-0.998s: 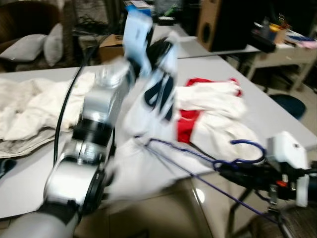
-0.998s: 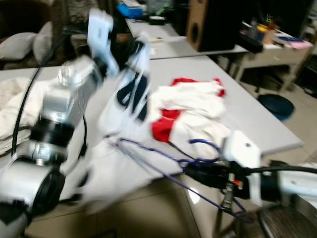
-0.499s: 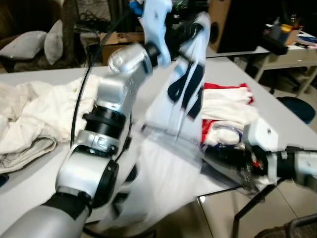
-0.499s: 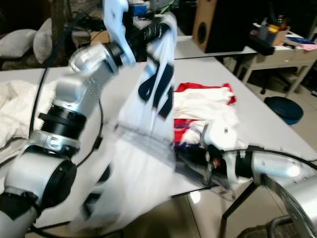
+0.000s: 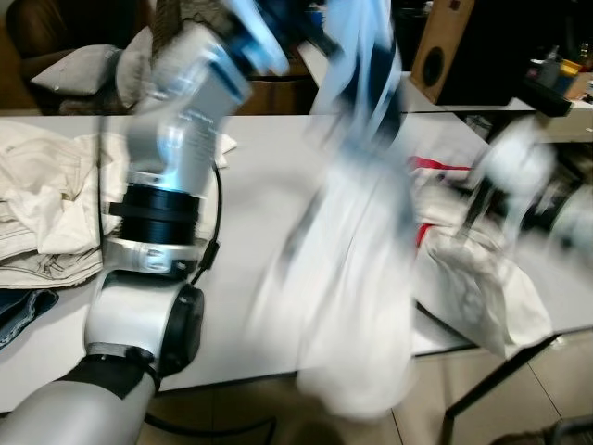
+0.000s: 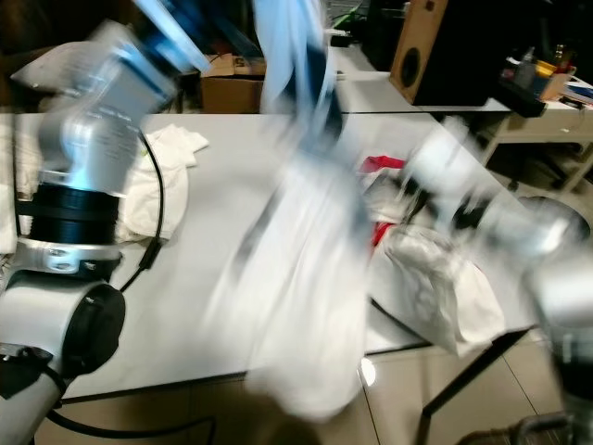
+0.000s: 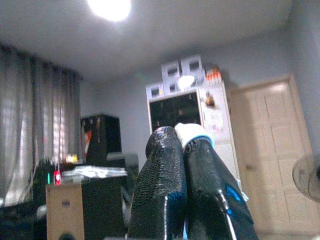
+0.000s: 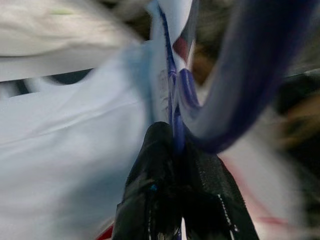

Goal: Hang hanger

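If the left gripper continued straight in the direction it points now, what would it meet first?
Probably nothing near. The left gripper, shut on a fold of white cloth, points up into the room. Beyond it, the far cabinet and wall lie roughly in line, though depth is unclear.

We have swung the left arm (image 5: pixel 176 158) higher, so the left gripper (image 7: pixel 185 145) now points up toward the ceiling with a scrap of white cloth pinched at its tips. The white garment (image 5: pixel 357 278) has lifted off the table (image 5: pixel 250 195) and hangs, blurred. The right gripper (image 8: pixel 172 142) has risen from the table edge, clamped on the blue hanger (image 8: pixel 235 75).
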`<state>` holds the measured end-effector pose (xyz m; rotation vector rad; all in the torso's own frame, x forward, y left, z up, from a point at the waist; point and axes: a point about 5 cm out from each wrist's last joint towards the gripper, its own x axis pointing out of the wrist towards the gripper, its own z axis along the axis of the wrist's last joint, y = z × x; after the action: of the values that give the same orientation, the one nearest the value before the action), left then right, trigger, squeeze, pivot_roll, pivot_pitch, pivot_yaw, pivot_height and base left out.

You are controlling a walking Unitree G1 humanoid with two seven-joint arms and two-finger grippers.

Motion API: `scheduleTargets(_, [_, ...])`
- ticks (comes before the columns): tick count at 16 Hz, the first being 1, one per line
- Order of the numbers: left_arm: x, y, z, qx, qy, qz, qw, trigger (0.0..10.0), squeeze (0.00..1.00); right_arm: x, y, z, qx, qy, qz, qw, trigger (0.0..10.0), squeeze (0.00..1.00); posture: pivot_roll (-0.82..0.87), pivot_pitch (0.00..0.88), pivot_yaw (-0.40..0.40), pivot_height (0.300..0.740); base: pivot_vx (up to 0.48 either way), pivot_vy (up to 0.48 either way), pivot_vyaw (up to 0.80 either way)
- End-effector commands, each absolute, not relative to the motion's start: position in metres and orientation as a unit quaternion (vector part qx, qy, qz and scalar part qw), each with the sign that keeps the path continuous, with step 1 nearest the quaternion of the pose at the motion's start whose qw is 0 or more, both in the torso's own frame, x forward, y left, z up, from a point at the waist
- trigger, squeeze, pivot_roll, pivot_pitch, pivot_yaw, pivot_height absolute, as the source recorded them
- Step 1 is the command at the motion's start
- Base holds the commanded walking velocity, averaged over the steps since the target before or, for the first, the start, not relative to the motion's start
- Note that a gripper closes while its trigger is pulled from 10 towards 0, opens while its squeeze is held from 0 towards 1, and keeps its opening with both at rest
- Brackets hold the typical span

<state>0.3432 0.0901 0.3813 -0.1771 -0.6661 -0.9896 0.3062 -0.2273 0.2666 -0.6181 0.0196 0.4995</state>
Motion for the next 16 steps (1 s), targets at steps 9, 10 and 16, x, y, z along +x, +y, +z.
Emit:
scheduleTargets(9, [0.323, 0.088, 0.316, -0.086, -0.269, -0.444, 0.85, 10.0, 0.0, 0.331, -0.246, 0.279, -0.379, -0.116, 0.28, 0.874, 10.0, 0.0, -0.01, 0.0, -0.05, 0.74, 0.0, 0.0, 0.0])
scheduleTargets(10, [0.32, 0.073, 0.275, -0.048, -0.197, -0.457, 0.866, 10.0, 0.0, 0.323, -0.247, 0.254, -0.37, -0.077, 0.31, 0.872, 10.0, 0.0, -0.02, 0.0, -0.049, 0.74, 0.0, 0.0, 0.0])
scheduleTargets(16, [0.303, 0.043, 0.171, 0.023, 0.029, -0.46, 0.887, 10.0, 0.0, 0.254, -0.25, 0.196, -0.345, 0.111, 0.483, 0.797, 10.0, 0.0, -0.04, 0.0, -0.035, 0.74, 0.0, 0.0, 0.0])
